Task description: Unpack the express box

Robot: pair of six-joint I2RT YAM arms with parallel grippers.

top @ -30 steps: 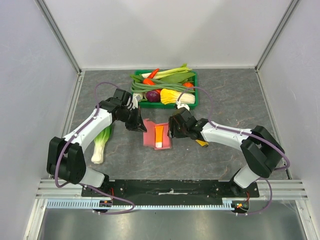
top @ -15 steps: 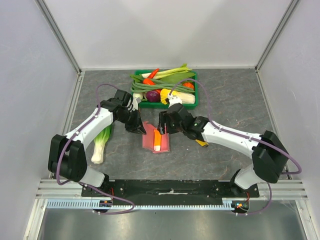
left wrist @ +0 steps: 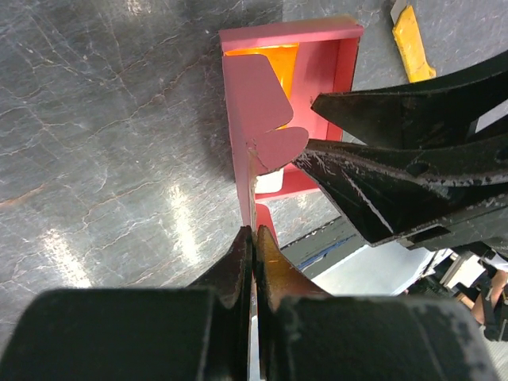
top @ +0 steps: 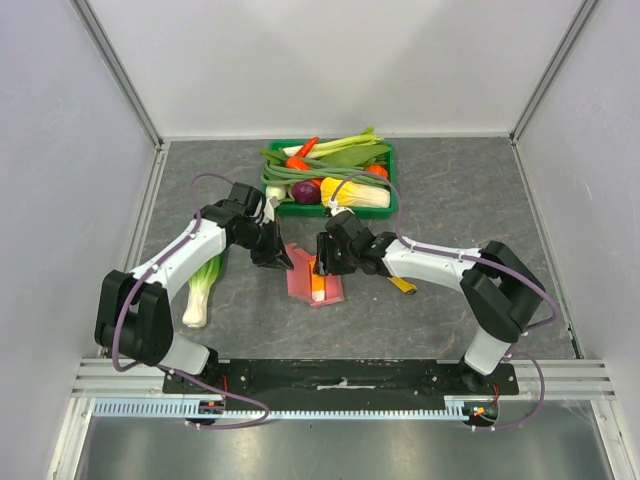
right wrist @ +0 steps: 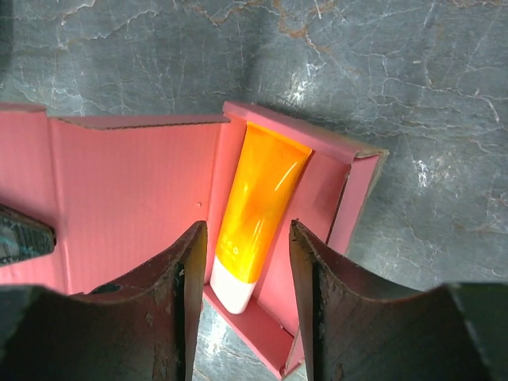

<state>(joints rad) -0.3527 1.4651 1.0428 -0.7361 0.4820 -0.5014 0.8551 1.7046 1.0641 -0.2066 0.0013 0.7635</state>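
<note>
The express box [top: 300, 283] lies open on the grey table, pink inside and out, with its lid folded out to the left [right wrist: 127, 186]. An orange tube with a white end [right wrist: 258, 202] rests in the box tray. My left gripper [top: 281, 259] is shut on the thin edge of the lid flap [left wrist: 252, 178], its fingers [left wrist: 238, 262] pressed together on the card. My right gripper [right wrist: 246, 238] hangs open just over the tray. Its fingers [right wrist: 186, 270] straddle the tube's orange body with a gap on each side.
A green crate [top: 392, 207] full of vegetables stands just behind the box. A leek [top: 203, 285] lies at the left beside my left arm. A yellow-handled tool [top: 403, 285] sits to the right of the box, partly under my right arm.
My right gripper has moved left from the box's right edge to over the tray, and its jaws have narrowed around the tube. The left gripper keeps hold of the lid.
</note>
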